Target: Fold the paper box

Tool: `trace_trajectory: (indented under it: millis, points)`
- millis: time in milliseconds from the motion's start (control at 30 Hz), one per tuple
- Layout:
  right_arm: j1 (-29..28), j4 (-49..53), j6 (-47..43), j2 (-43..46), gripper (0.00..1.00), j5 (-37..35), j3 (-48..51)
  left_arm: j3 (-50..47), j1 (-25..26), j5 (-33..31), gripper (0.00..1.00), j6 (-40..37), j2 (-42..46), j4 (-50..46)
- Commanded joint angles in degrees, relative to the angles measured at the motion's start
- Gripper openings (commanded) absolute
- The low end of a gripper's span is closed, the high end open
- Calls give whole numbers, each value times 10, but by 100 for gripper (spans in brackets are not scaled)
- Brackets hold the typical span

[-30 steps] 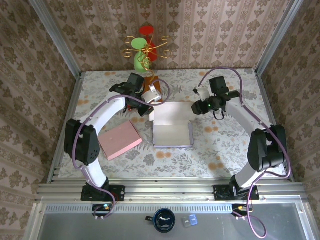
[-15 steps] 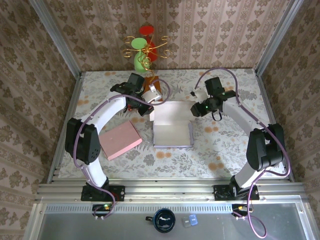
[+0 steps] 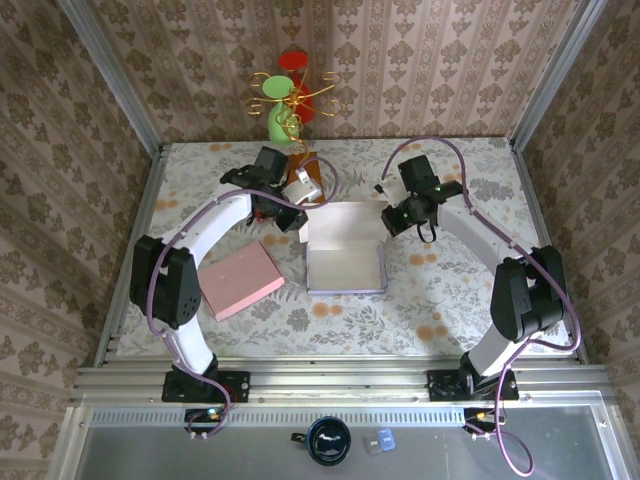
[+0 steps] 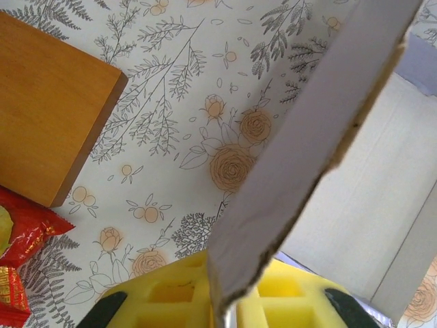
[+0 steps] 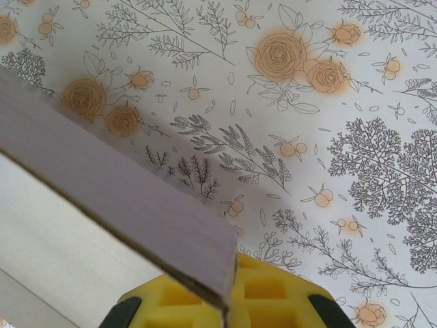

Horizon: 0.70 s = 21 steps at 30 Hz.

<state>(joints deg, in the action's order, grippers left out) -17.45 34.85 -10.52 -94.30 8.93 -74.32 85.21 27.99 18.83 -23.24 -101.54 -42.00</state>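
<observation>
Only the right flap is held near its far end. The paper box (image 3: 345, 268) lies open at the middle of the table (image 3: 450, 300). My left gripper (image 4: 224, 301) is slightly open around its left flap (image 4: 307, 137), and my right gripper (image 5: 229, 290) is clenched on the right flap (image 5: 109, 184). I judge that swinging each flap inward along its crease, evenly and without tugging, should avoid tearing.

I see the paper box (image 3: 345, 262) mid-way across the counter (image 3: 450, 295), a flat pad (image 3: 240, 279) to its left, and a wooden block (image 4: 48, 102) behind.
</observation>
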Motion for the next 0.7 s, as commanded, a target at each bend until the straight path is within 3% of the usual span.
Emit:
trace_trajectory:
  millis: [0, 367, 667]
  points:
    - [-7, 6, -3, 9, 0, -34, -19, -21, -5, 2, 17, 16, 11, 4]
    - [-14, 7, -4, 13, 0, -42, -26, -29, -10, -4, 19, 21, 15, 0]
    - [-21, 5, 12, 8, 0, -42, -30, -13, -11, 23, 7, 47, 4, -1]
